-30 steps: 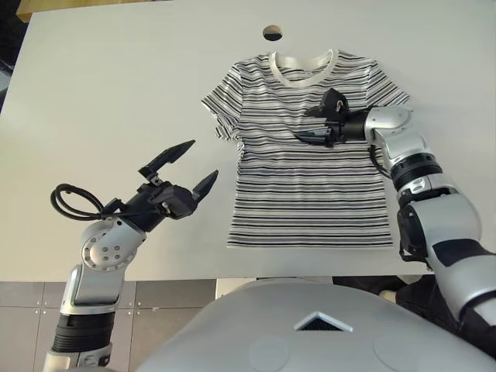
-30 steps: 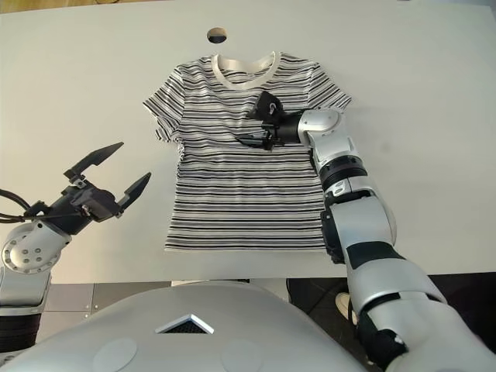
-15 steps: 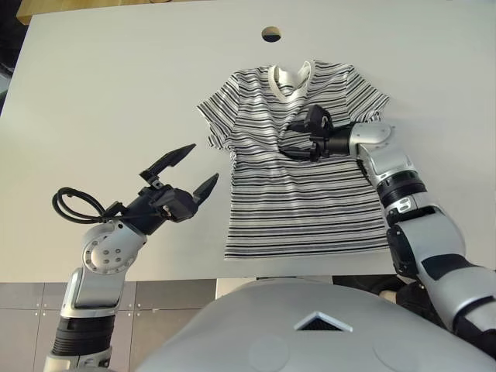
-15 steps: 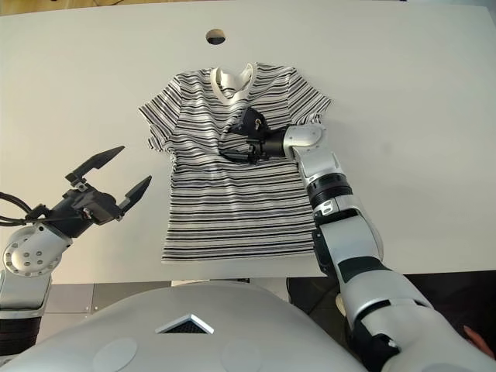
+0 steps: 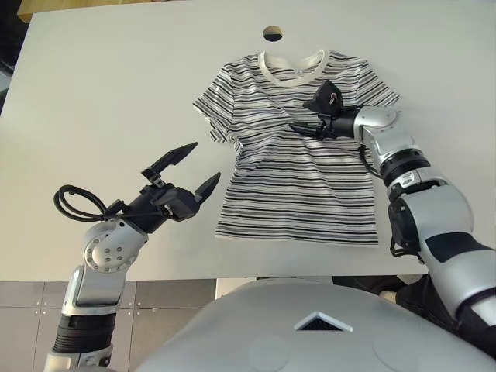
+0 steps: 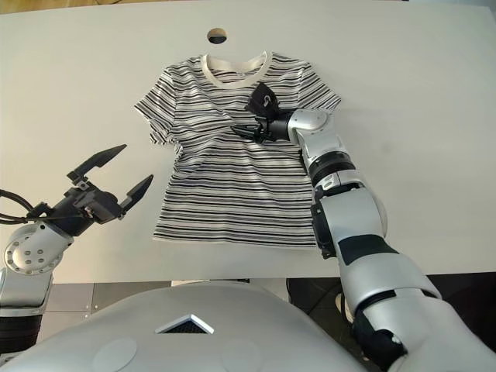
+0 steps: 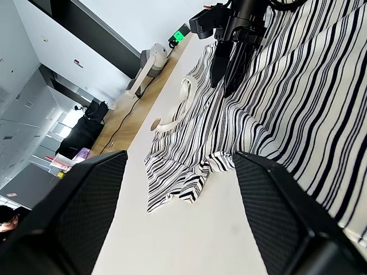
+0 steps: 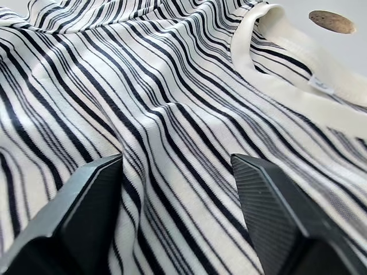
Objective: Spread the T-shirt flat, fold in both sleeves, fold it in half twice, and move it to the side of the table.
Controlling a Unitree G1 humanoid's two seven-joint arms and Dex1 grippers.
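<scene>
Black-and-white T-shirt (image 5: pixel 298 178) directly beneath right hand (image 5: pixel 304 129)

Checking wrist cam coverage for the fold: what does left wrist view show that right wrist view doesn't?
Left wrist, not right wrist: the right gripper seen from outside, jaws slightly apart over the shirt; a crumpled sleeve lying on the table; the room behind.
Right wrist, not left wrist: ripples in the fabric between its own jaws.
Both: the striped shirt, its white collar, the hole in the table past the collar, and each camera's own open jaws framing the picture.
</scene>
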